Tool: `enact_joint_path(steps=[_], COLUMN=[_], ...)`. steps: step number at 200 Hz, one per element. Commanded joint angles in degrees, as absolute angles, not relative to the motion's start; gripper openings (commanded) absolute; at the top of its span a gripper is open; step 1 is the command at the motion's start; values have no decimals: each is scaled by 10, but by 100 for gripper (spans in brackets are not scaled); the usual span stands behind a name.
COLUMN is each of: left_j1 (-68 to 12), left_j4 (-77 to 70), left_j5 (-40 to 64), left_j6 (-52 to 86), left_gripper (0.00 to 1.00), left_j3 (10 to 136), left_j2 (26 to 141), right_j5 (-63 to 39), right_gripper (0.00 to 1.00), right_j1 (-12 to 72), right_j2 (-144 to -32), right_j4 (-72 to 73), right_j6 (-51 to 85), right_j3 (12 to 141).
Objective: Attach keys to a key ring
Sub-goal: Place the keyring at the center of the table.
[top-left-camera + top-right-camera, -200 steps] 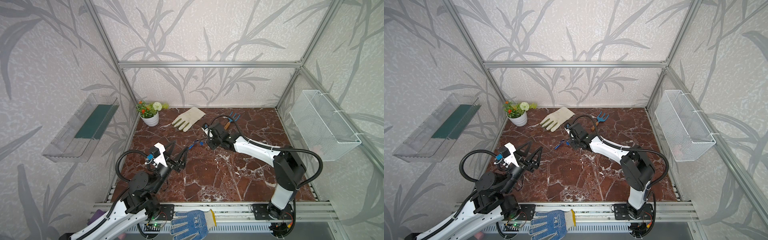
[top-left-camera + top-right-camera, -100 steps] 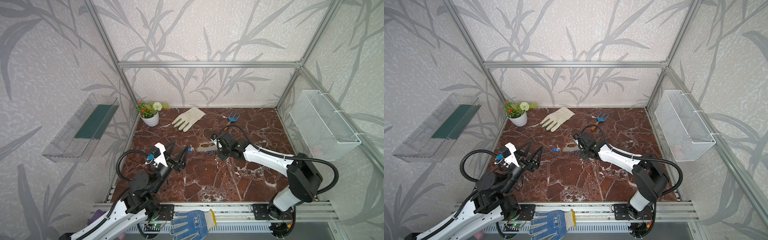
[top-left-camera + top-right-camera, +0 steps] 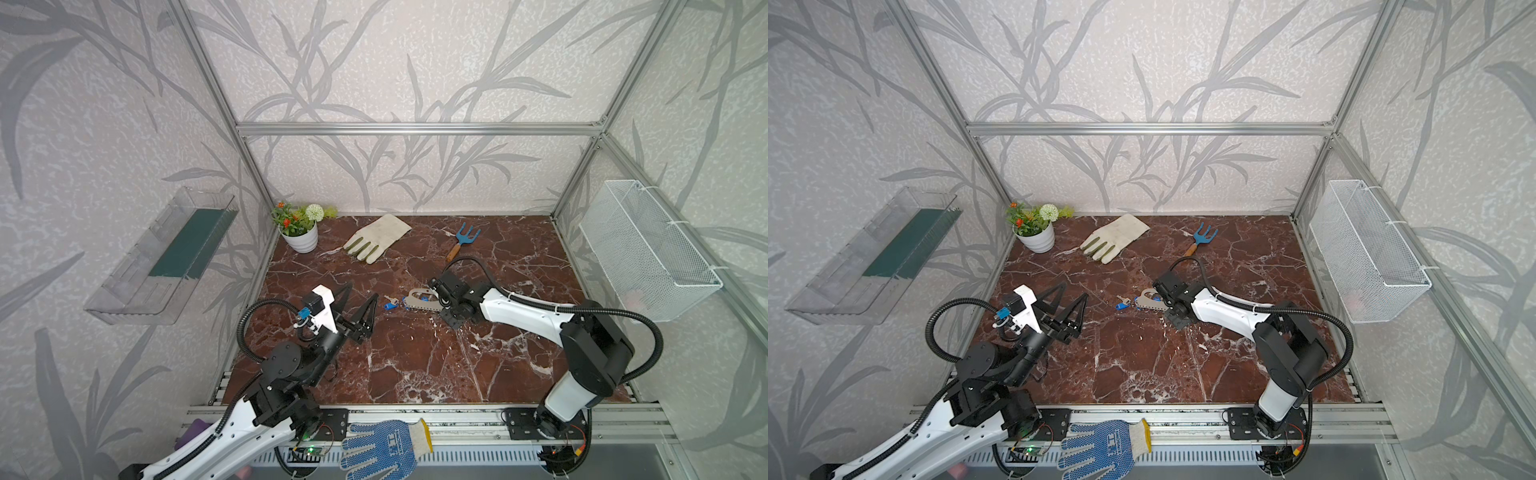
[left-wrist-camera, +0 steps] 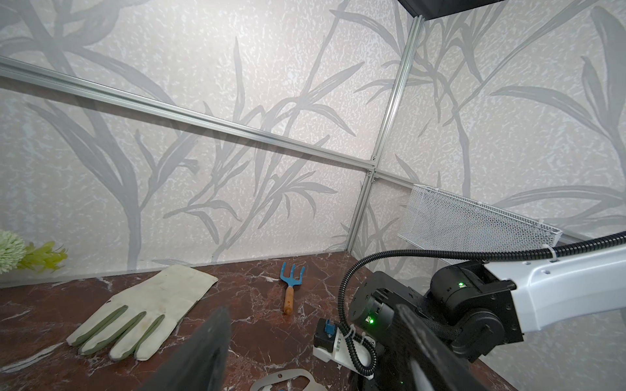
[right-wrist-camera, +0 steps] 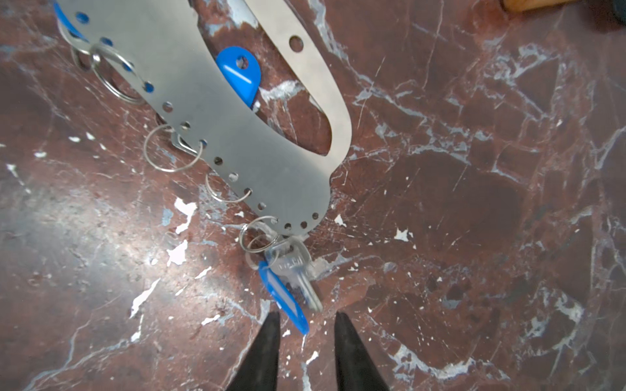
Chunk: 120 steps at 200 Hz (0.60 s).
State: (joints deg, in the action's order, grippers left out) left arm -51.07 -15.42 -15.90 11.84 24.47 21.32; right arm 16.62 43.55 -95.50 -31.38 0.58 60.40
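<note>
Several steps look done, several remain. Nearest, the left gripper [image 3: 363, 291] hangs idle, fingers [image 4: 203, 355] wide apart and empty. The right gripper [image 5: 306, 315] has its fingers slightly apart, clamping nothing; a blue tag [image 5: 283, 294] lies with its tip just before them on the table [image 5: 474, 203]. That tag and a key [image 5: 298, 267] hang by wire rings [image 5: 242, 237] from the near end of the key ring [image 5: 210, 101], which lies flat. Farther along its edge, more wire rings sit in holes (bare, as far as shows). Beyond, another key [image 3: 387, 299] lies beside it, seemingly unattached.
</note>
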Motion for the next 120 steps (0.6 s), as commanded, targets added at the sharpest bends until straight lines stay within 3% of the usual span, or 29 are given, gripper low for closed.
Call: enact_joint_path(steps=[1, 37, 72, 92, 100, 103, 104, 120], left_j1=[-514, -513, -513, -512, -512, -511, -510, -500], left_j4=[-155, -139, -104, -74, -57, -51, -49, -23], left_j5=[-178, -203, -254, -322, -360, -375, -380, -434], left_j6=[108, 94, 79, 75, 77, 77, 77, 60], left_gripper=[76, 76, 78, 86, 90, 92, 93, 99], left_j3=[246, 258, 288, 310, 321, 325, 327, 347], left_j2=[221, 261, 335, 388, 412, 422, 425, 477], right_j5=[188, 210, 244, 270, 275, 278, 282, 316], right_gripper=[34, 38, 51, 65, 79, 89, 98, 99], right_j1=[438, 437, 426, 414, 407, 404, 403, 385], right_j2=[-917, -827, -692, -609, -577, -566, -559, -513], right_j4=[-317, -266, -134, 9, 71, 95, 110, 221], right_j6=[25, 42, 50, 38, 29, 27, 26, 18], right_j3=[583, 522, 416, 327, 289, 276, 270, 205])
